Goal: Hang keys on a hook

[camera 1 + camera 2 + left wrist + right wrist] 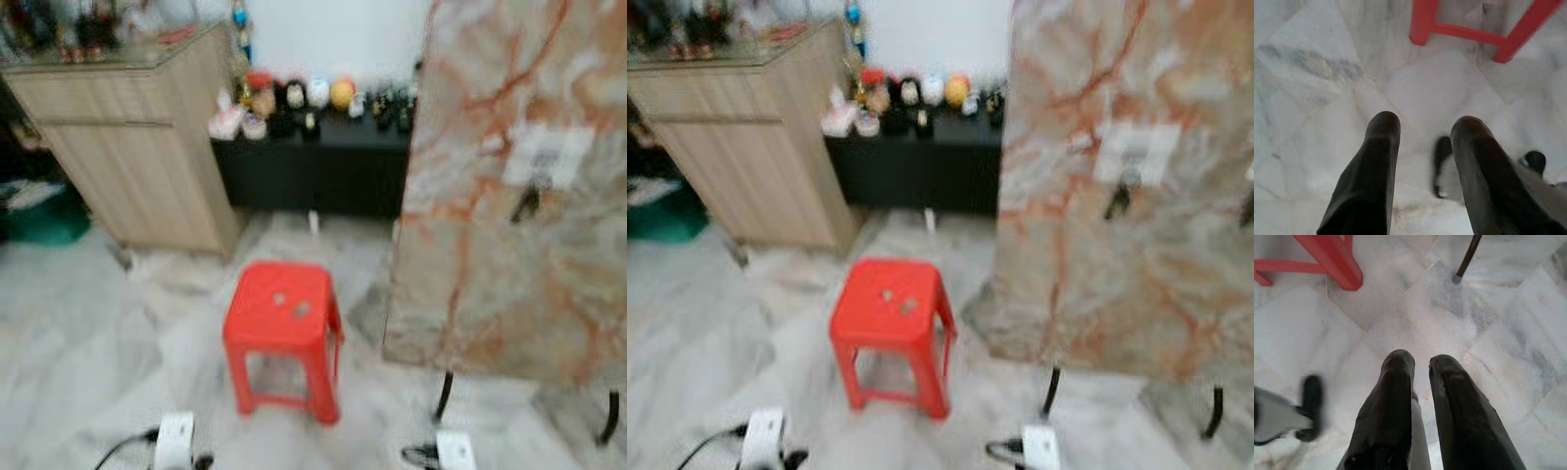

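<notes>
Head views: I see a red stool (282, 333) on the marble floor (78, 362), a marble-patterned board (509, 196) on thin black legs at my right, a wooden cabinet (137, 147) at my left, and a black low shelf (313, 166) with small figurines behind. Picture blurred.

Wrist views: these add the floor tiles close up and the stool's red legs (1469, 34), ahead of each gripper's fingertips.

Left gripper (1425, 129): hangs low, pointing at the floor; fingers (1376, 166) apart by about a finger's width, holding nothing.

Right gripper (1420, 363): hangs low likewise; fingers (1459, 406) parted by a narrow gap, nothing between them. A black board leg (1466, 259) stands beyond its tips.

Keys: a small dark thing (526, 204) hangs under a white plate (547, 155) on the board, the hook; the small things on top of the red stool are probably the keys, too blurred to be sure. The hook is well above and forward of the right fingers.

Open room: bare floor between stool and cabinet, and between stool and board.
</notes>
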`<state>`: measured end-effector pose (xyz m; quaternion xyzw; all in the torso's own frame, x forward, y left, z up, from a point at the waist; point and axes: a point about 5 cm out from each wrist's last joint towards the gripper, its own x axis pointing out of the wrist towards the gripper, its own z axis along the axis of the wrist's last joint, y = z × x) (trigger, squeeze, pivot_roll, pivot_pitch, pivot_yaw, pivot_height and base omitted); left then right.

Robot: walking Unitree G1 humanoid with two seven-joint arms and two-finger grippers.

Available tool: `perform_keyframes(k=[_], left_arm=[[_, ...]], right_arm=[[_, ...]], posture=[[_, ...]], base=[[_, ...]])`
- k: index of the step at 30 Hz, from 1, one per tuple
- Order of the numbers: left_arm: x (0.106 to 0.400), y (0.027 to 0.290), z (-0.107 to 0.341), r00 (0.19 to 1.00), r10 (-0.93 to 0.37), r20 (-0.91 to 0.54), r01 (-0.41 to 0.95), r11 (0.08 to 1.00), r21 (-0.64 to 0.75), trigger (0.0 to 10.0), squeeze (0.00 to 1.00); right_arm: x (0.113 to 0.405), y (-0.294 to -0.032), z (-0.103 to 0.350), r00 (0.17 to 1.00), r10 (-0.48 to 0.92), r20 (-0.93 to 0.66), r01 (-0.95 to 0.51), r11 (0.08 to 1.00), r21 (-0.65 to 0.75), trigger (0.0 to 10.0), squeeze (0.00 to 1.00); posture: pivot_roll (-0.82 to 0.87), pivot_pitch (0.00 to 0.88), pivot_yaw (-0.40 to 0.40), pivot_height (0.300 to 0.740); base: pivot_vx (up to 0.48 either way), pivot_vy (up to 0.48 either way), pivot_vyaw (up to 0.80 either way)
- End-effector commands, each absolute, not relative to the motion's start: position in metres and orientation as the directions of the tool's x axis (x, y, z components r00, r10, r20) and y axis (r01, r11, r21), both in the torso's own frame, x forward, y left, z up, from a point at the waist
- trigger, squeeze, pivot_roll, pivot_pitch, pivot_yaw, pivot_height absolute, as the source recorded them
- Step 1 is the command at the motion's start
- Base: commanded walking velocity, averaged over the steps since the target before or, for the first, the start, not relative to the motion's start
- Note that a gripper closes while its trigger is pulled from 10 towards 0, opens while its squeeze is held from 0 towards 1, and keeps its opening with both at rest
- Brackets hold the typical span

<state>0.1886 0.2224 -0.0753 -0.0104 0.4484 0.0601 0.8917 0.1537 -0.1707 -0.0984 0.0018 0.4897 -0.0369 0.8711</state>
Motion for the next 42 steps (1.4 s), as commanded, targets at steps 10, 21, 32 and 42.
perform_keyframes(k=[10, 21, 32, 42], left_arm=[[0.172, 0.234, -0.080, 0.558, 0.125, -0.820, -0.135, 0.989, 0.059, 10.0, 0.00], [0.167, 0.237, -0.082, 0.556, 0.131, -0.821, -0.139, 0.988, 0.063, 10.0, 0.00], [0.167, 0.238, -0.081, 0.560, 0.126, -0.819, -0.148, 0.988, 0.050, 10.0, 0.00], [0.172, 0.231, -0.081, 0.566, 0.103, -0.818, -0.134, 0.990, 0.032, 10.0, 0.00]], right_arm=[[0.162, -0.161, -0.096, 0.539, -0.038, -0.841, 0.053, 0.999, -0.011, 10.0, 0.00], [0.163, -0.160, -0.095, 0.540, -0.038, -0.841, 0.055, 0.998, -0.010, 10.0, 0.00], [0.163, -0.160, -0.095, 0.541, -0.038, -0.840, 0.054, 0.998, -0.010, 10.0, 0.00], [0.164, -0.161, -0.094, 0.552, -0.044, -0.833, 0.031, 0.999, -0.032, 10.0, 0.00]], posture=[[0.02, 0.000, 0.010, 0.740], [0.02, 0.000, 0.011, 0.740], [0.02, 0.000, 0.011, 0.740], [0.02, 0.000, 0.011, 0.740]], base=[[0.000, 0.480, 0.00], [0.000, 0.131, 0.00], [0.000, 0.000, 0.00], [0.055, 0.000, 0.00]])
